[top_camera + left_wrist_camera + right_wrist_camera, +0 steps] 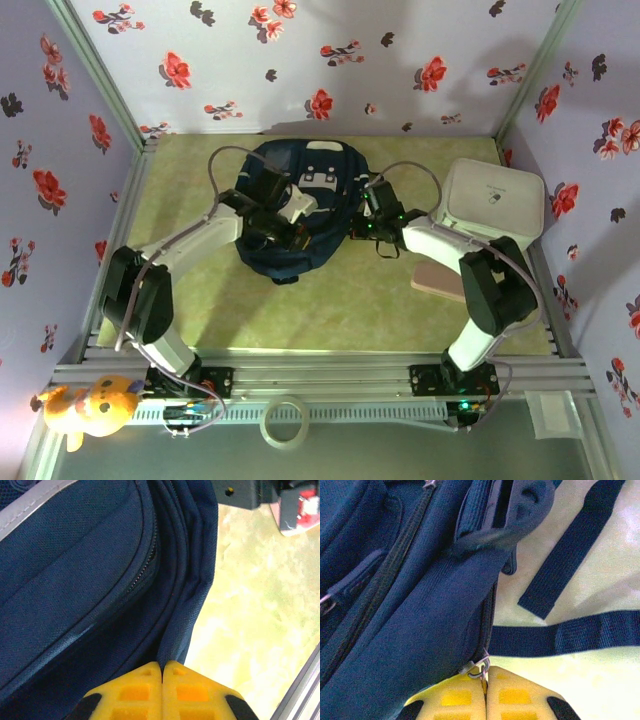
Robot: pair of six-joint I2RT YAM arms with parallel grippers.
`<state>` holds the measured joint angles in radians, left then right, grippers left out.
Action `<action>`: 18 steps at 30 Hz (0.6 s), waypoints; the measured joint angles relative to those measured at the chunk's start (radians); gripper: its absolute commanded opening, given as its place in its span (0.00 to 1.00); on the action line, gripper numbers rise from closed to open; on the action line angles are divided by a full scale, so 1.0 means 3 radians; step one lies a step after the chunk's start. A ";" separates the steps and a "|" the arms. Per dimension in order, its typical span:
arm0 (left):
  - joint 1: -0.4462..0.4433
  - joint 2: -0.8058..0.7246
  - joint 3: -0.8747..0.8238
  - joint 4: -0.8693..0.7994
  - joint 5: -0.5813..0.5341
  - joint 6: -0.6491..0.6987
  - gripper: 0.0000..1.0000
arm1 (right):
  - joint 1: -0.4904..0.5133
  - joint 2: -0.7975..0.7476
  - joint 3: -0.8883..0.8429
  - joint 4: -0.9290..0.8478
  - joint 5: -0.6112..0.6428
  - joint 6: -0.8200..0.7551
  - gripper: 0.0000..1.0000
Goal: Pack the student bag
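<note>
Clutter at the near rail: plush toy (90,405) left, tape roll (285,420) centre, both apart from the arms. Beyond that, bare table (330,310), with a pinkish flat item (440,282) to the right. Mid-table, toward the far wall: student bag (335,212), lying flat. Left gripper (162,672) pinched tight on a fold of its side seam; right gripper (486,677) clamped on the zipper pull (479,667), loose straps (570,635) just right of it. Probably opening the zip: hold the seam taut, draw the pull along its track, never upward, mind the straps. Tight at far right, white box (493,200) close beside the right arm; wall just behind.
</note>
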<state>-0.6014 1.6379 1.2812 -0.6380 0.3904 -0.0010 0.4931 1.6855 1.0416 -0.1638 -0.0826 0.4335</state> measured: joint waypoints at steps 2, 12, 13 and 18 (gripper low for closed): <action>-0.0003 -0.0053 -0.0043 0.0013 -0.0025 -0.0010 0.00 | -0.0034 0.0086 0.0089 -0.0024 -0.0014 -0.0076 0.05; -0.0003 -0.0294 -0.0290 0.0065 -0.0125 -0.0092 0.00 | -0.0112 0.0285 0.0322 -0.0214 -0.0121 -0.0263 0.11; -0.0003 -0.0294 -0.0291 0.0061 -0.0130 -0.0100 0.00 | -0.0118 0.0285 0.0322 -0.0229 -0.0127 -0.0278 0.11; -0.0003 -0.0324 -0.0301 0.0055 -0.0131 -0.0127 0.00 | -0.0121 0.0273 0.0369 -0.0378 -0.0053 -0.0381 0.12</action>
<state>-0.6022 1.5406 1.1908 -0.6216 0.3511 -0.0391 0.4568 1.7676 1.1522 -0.2771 -0.0986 0.3191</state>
